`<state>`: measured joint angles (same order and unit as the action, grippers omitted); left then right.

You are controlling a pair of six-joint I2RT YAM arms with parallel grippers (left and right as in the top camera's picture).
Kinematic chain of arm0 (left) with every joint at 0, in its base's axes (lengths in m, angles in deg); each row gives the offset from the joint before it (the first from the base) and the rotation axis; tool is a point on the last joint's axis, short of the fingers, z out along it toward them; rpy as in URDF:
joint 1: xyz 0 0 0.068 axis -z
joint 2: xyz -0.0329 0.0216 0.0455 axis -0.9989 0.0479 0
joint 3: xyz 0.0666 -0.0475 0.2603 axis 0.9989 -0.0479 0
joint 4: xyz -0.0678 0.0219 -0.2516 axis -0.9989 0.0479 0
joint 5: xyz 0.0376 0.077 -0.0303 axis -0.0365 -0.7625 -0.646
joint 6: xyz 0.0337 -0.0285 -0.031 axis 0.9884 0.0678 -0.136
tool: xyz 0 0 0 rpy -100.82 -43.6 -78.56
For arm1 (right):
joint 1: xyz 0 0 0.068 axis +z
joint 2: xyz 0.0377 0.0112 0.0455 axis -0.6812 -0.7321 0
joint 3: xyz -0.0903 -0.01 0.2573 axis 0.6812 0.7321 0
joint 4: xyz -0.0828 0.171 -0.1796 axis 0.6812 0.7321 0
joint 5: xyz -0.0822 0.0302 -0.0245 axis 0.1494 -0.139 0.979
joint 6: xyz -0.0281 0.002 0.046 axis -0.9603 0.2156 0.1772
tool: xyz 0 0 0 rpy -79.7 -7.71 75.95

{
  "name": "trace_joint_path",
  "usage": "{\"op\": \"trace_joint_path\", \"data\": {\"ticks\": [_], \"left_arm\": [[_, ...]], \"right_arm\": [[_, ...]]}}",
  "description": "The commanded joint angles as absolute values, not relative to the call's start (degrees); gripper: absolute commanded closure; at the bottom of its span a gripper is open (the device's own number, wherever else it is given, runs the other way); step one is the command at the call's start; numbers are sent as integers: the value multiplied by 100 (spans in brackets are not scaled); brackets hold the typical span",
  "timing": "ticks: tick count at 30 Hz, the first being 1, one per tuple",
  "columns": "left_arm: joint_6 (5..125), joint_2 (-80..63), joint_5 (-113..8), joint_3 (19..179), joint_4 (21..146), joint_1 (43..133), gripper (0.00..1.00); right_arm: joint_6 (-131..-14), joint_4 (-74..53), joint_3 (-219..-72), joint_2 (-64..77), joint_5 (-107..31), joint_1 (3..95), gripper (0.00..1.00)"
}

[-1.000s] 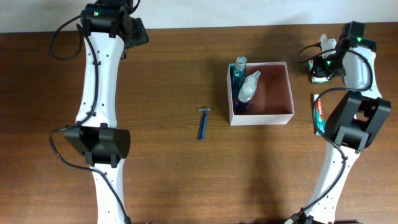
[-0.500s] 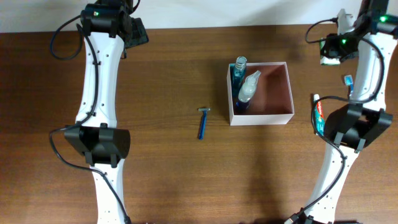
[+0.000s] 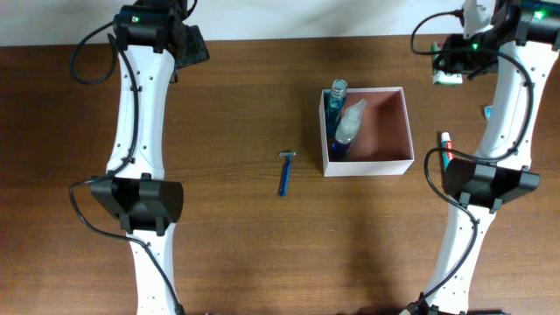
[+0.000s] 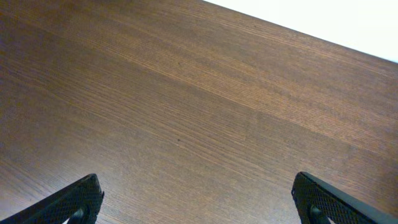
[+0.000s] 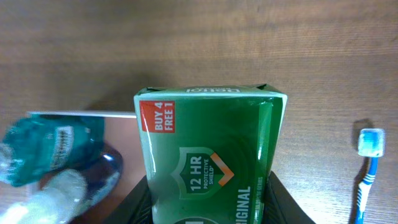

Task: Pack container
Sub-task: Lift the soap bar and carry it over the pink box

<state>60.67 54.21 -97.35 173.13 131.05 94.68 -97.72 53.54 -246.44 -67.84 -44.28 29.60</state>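
The container, a square white-walled box with a reddish-pink inside, stands right of the table's middle. A blue bottle and a clear spray bottle stand in its left side. My right gripper is shut on a green-and-white packet and holds it off the table, beyond the container's far right corner. The right wrist view shows the packet between my fingers, with the container's white wall and the teal bottle below to the left. My left gripper is open and empty over bare wood at the far left.
A blue razor lies left of the container. A toothpaste tube lies right of it, partly under the right arm. A blue toothbrush lies at the far right and also shows in the right wrist view. The table's far edge runs behind both grippers.
My right gripper has risen with the green packet and moved toward the table's far edge and a little left. The toothbrush has come into view. The left arm has not moved.
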Motion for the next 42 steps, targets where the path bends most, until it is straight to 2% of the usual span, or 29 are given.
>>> {"op": "trace_joint_path", "data": {"ticks": [1,6,16,30,42], "left_arm": [[5999,5421,-9796,17285,13190,9459,1],[5997,5421,-9796,17285,13275,9461,1],[5999,5421,-9796,17285,13630,9461,1],[5997,5421,-9796,17285,13634,9459,1],[5997,5421,-9796,17285,13638,9459,1]], "right_arm": [[-9423,5391,-24738,-5910,-4592,3043,75],[-9202,5391,-24537,-5363,-4625,3458,75],[-9204,5391,-22427,-4590,-3838,4455,76],[-8905,4960,-20583,-4609,-3853,4527,75],[-8905,3673,-19134,-4614,-3851,4544,75]]}}
